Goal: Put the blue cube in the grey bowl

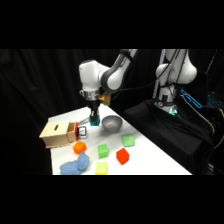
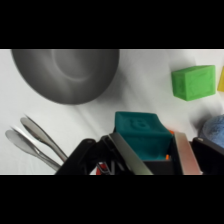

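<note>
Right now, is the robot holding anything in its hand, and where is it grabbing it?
Yes. The hand holds the blue cube, with a finger pressed on each of two opposite sides. The cube's top end sticks out past the fingers.

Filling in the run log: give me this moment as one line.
gripper: shut on blue cube | cube: lifted, beside grey bowl, not yet in it | bowl: empty | metal tongs: on table

Bare tabletop [image 1: 150, 155] lies between claw [image 1: 93, 121] and grey bowl [image 1: 111, 123]; wooden box [image 1: 59, 134] crowds the left, metal tongs [image 2: 35, 142] lie near the bowl.
</note>
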Robot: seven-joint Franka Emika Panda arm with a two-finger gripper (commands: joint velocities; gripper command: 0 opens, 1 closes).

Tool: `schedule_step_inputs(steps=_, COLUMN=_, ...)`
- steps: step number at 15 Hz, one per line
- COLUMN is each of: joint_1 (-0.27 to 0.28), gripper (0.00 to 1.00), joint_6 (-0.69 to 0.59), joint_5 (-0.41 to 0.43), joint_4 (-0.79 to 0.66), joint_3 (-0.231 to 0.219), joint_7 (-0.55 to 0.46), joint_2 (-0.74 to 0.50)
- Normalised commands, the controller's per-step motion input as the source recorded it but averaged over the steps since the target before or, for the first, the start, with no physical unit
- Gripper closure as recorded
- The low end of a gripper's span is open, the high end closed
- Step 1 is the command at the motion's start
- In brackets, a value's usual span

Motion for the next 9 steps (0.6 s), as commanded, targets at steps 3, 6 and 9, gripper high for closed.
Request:
schedule_step_inputs(steps=3, joint_1=-0.025, gripper=0.74, joint_6=-0.06, joint_5=-0.064, joint_4=-0.43, joint_3=-0.011, joint_7=-0.04, joint_2=-0.47)
schedule_step_inputs(steps=6, joint_1=-0.040, gripper=0.74, joint_6=-0.02, joint_5=-0.088, joint_4=-0.44, joint_3=-0.010, joint_7=-0.03, joint_2=-0.47)
schedule_step_inputs(steps=9, joint_1=-0.064, gripper=0.74, joint_6=0.01, joint_5=-0.110, joint_4=-0.42, joint_3=-0.015, joint_7=-0.02, joint_2=-0.42)
